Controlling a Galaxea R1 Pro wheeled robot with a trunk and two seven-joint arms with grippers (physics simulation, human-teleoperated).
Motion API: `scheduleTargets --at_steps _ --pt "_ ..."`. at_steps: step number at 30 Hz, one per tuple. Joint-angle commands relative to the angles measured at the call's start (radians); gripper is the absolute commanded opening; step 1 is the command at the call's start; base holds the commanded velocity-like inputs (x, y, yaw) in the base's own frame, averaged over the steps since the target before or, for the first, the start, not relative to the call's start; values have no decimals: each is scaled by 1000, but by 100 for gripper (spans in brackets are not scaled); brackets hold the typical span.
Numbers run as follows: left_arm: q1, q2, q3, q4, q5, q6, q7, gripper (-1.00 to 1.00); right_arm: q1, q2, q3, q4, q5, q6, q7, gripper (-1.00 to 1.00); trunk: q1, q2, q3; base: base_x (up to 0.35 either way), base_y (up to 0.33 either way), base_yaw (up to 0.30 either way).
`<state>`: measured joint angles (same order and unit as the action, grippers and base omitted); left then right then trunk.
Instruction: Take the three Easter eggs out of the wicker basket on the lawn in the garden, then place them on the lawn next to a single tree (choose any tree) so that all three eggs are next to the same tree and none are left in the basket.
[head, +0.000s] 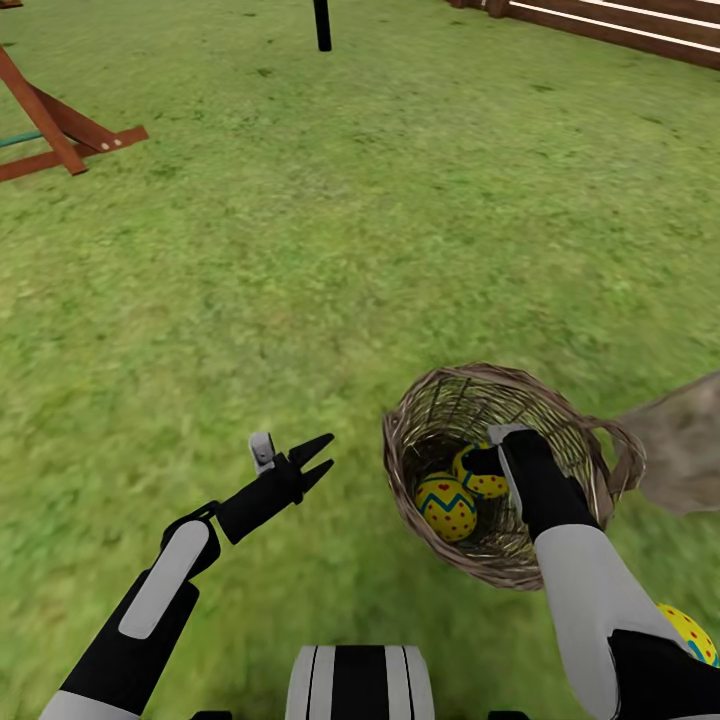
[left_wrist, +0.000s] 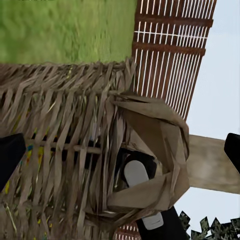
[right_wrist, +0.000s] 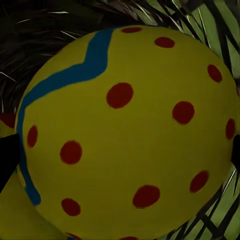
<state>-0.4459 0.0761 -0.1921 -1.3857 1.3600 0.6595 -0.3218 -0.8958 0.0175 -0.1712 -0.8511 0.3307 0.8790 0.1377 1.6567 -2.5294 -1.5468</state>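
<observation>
right hand (head: 490, 462) down inside basket (head: 420, 415), fingers either side of egg (right_wrist: 130, 135), closed or not: cannot tell | second egg (head: 447, 506) just beside | left hand (head: 312, 462) open, empty | egg likely rigid, smooth, slippery: grip across middle

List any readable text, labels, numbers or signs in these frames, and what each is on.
None: no words, numbers, brands or signs in any view.
Yellow egg with blue zigzag band and red dots: painted pattern only, no lettering.
Round brown woven wicker basket: bare weave, no tag.
Brown slatted wooden fence: plain boards.
Right end effector, inside the basket: no markings.
</observation>
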Motion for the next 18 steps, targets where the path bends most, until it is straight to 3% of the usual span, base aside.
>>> scheduleTargets --at_steps 1,5,9,18 --pt "-1 1 -1 0 9 2 -1 100 0 1 -5 32 5 3 8 -100 0 0 -1 0 0 0" --pt "-1 2 -1 1 20 1 -2 100 0 0 -7 32 5 3 10 -100 0 0 -1 0 0 0" --pt "-1 1 -1 1 21 0 -2 100 0 -2 -8 32 5 3 10 -100 -2 1 15 0 0 0" --pt "-1 1 -1 2 21 -3 -3 100 0 -3 -10 32 4 3 10 -100 -1 1 11 0 0 0"
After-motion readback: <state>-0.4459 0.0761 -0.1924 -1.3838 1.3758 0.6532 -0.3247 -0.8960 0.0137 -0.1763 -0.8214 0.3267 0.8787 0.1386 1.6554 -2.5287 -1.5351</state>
